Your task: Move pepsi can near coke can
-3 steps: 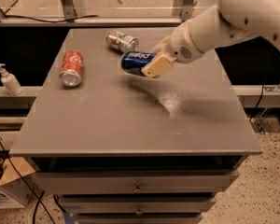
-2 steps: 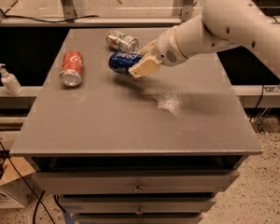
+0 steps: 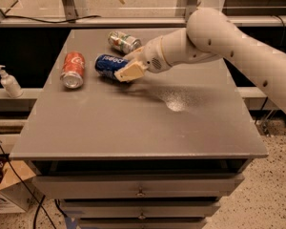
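Note:
The dark blue pepsi can [image 3: 108, 65] is being let go on its side just above the grey table [image 3: 133, 123], a short way right of the coke can. The red coke can [image 3: 72, 69] lies on its side near the table's left edge, its silver end toward me. My gripper [image 3: 128, 67] comes in from the right on a white arm [image 3: 219, 37] and is opening at the pepsi can's right end, with one tan finger [image 3: 129, 72] across the can's front.
A silver-green can [image 3: 123, 41] lies on its side at the back of the table, just behind the gripper. A white pump bottle [image 3: 9, 81] stands on a shelf left of the table. Drawers [image 3: 140, 187] sit below the table's front edge.
The gripper has carried the pepsi can leftward and lower, from mid-table to a spot close beside the coke can.

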Available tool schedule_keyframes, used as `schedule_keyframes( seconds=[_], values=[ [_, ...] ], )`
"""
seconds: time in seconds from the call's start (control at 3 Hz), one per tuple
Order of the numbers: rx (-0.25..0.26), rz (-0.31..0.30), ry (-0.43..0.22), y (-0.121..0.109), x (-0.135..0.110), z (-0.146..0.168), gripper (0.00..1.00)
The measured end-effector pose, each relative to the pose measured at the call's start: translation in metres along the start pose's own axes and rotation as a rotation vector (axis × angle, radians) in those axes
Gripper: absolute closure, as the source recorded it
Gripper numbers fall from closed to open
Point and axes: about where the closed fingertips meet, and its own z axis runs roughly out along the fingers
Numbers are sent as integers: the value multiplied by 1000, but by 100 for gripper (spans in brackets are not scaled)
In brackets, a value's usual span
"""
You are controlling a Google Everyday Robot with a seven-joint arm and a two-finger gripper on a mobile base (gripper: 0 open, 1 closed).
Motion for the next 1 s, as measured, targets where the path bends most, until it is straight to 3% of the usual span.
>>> schedule_keyframes(
  seconds=[0.67,1.0],
  values=[
    [-52,-7,-56,3,-17,28,36],
    [-26,-10,-42,0,-16,28,13]
  ],
)
